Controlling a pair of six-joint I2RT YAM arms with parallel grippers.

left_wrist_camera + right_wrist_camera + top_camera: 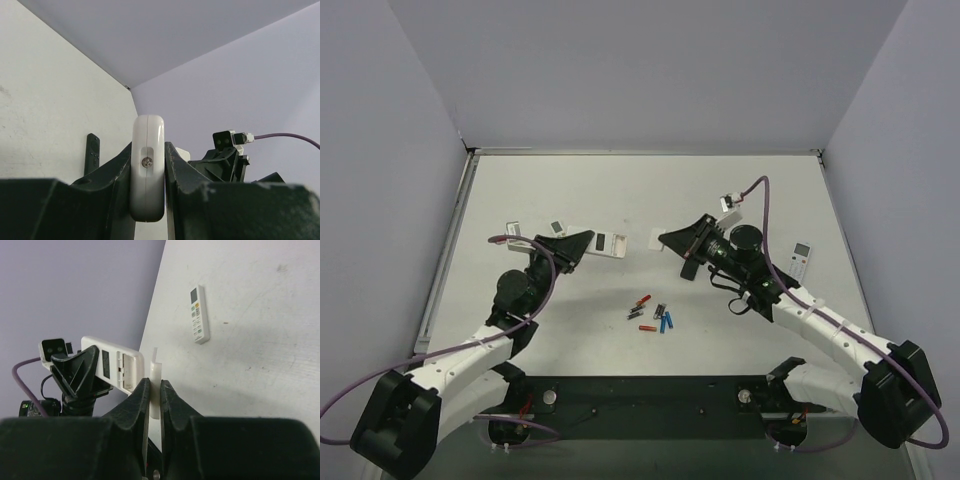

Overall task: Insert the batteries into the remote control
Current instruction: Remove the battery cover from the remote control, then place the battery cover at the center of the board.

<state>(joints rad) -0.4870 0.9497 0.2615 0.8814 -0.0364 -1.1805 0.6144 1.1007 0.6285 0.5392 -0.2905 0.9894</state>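
Observation:
My left gripper (586,243) is shut on the short white remote control (608,243) and holds it edge-on above the table; the left wrist view shows the remote (147,170) pinched between both fingers. In the right wrist view the remote's plain back (111,364) faces me, with a dark label and an open battery compartment. My right gripper (667,239) is shut on a thin white cover piece (155,374), just right of the remote. The batteries (651,316), red, orange, blue and dark, lie loose on the table below both grippers.
A slim white remote with grey buttons (801,259) lies at the right. One small white remote lies at the left. A black remote (92,152) lies on the table. Purple walls enclose the table.

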